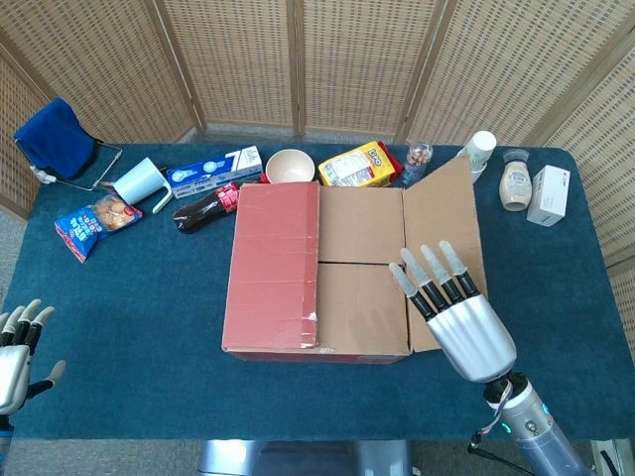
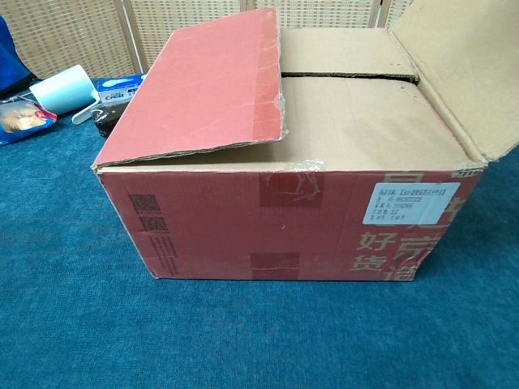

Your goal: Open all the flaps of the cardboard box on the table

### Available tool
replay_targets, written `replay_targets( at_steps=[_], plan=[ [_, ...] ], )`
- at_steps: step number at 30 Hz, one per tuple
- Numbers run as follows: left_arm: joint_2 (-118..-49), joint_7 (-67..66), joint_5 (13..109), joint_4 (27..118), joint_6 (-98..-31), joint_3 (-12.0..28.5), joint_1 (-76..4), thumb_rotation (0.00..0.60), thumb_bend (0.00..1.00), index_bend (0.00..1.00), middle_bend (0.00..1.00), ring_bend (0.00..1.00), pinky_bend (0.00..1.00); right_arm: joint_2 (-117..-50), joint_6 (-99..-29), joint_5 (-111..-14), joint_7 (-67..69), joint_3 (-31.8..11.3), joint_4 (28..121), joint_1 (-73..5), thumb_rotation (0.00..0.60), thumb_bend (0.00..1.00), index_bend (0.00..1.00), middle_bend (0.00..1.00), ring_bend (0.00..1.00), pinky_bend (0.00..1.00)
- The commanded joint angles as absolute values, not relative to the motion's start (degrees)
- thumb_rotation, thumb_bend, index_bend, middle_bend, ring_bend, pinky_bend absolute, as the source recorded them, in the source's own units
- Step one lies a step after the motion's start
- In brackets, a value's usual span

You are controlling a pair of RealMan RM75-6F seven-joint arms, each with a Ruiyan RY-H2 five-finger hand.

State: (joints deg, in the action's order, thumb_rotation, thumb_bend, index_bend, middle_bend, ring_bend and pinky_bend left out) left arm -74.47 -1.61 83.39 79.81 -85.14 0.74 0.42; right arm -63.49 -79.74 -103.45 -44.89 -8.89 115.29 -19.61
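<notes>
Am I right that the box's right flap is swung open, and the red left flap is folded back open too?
Not quite. The right flap is swung open, but the red left flap lies down over the cardboard box, not opened; the head view shows it.

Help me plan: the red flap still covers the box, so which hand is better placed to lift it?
Left, probably: the red flap hinges on that side. The left hand is open, though at the table's edge.
</notes>
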Motion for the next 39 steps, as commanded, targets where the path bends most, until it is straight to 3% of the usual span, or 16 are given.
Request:
replay_targets(
  at_steps=[1, 11, 19, 30, 39],
  plan=[
    [-74.5, -1.5, 83.4, 79.8, -85.0, 0.7, 0.4, 0.600, 0.19, 0.12, 0.00, 0.00, 0.00, -63.0, -79.0, -103.0, -45.5, -8.8, 115.5, -19.6, 0.600, 0.48, 0.00, 0.00, 0.00, 0.01],
    [-74.4, -1.1, 83.2, 79.7, -84.8, 0.7, 0.3, 0.600, 0.19, 0.12, 0.00, 0.00, 0.00, -62.1, -75.0, -99.8, -47.3, -7.9, 115.8, -19.8, 0.600, 0.48, 0.00, 0.00, 0.00, 0.01],
    [-74.2, -0.6, 83.2, 79.8, -84.6, 0.8, 0.2, 0.600, 0.19, 0.12, 0.00, 0.00, 0.00, -63.3, -76.8, -99.2, -40.5, -8.5, 112.0, -19.9, 0.600, 0.47, 0.00, 0.00, 0.00, 0.01],
    [-73.0, 0.3, 84.9, 81.6, -85.1, 1.2, -0.8, 0.600, 0.18, 0.12, 0.00, 0.00, 0.00, -66.0, -84.1, -103.1, -23.6, -7.2, 102.5, -18.5, 0.600, 0.15, 0.00, 0.00, 0.00, 0.05],
    [-69.6, 3.3, 91.1, 81.7, -88.1, 2.9, -4.2, 0.600, 0.16, 0.12, 0.00, 0.00, 0.00, -68.0, -88.8, -100.9, -19.1, -6.9, 97.2, -15.6, 0.600, 0.15, 0.00, 0.00, 0.00, 0.06]
  ],
)
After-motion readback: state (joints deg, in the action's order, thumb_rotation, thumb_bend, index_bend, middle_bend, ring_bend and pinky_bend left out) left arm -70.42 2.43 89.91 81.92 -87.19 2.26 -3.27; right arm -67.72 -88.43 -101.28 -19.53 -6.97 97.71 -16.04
